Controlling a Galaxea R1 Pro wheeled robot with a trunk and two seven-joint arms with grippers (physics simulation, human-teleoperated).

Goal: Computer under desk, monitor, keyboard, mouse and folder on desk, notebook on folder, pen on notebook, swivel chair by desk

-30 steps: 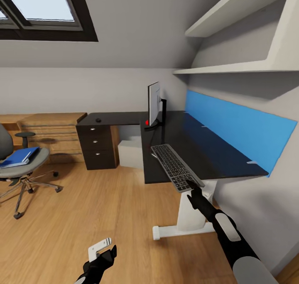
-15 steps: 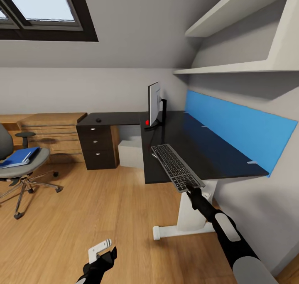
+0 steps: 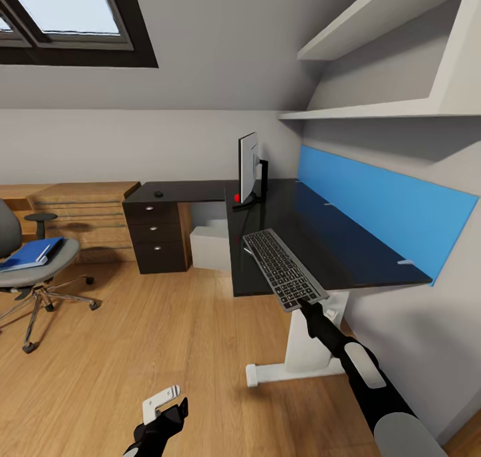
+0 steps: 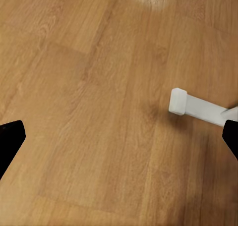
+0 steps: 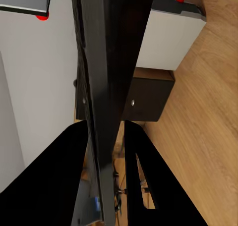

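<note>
My right gripper (image 3: pixel 306 304) is shut on the near end of the slim keyboard (image 3: pixel 283 268). The keyboard lies aslant over the front corner of the black desk (image 3: pixel 347 250), its near end jutting past the edge. In the right wrist view the fingers (image 5: pixel 74 171) flank the keyboard (image 5: pixel 101 87), seen edge-on. The monitor (image 3: pixel 248 168) stands edge-on at the desk's inner corner. The mouse (image 3: pixel 158 193) sits above the drawers. The computer (image 3: pixel 209 243) is under the desk. At the left, the blue folder (image 3: pixel 30 252) lies on the swivel chair (image 3: pixel 47 270). My left gripper (image 3: pixel 164 411) hangs open low over the floor.
A wooden dresser (image 3: pixel 83 210) stands behind the chair. A blue wall panel (image 3: pixel 381 206) and white shelves (image 3: pixel 374 108) run above the desk. The desk's white foot (image 3: pixel 294 370) (image 4: pixel 196 107) reaches onto the wooden floor (image 3: pixel 167 337).
My right gripper has edged slightly forward and left with the keyboard in it. The left arm and the other things have kept still.
</note>
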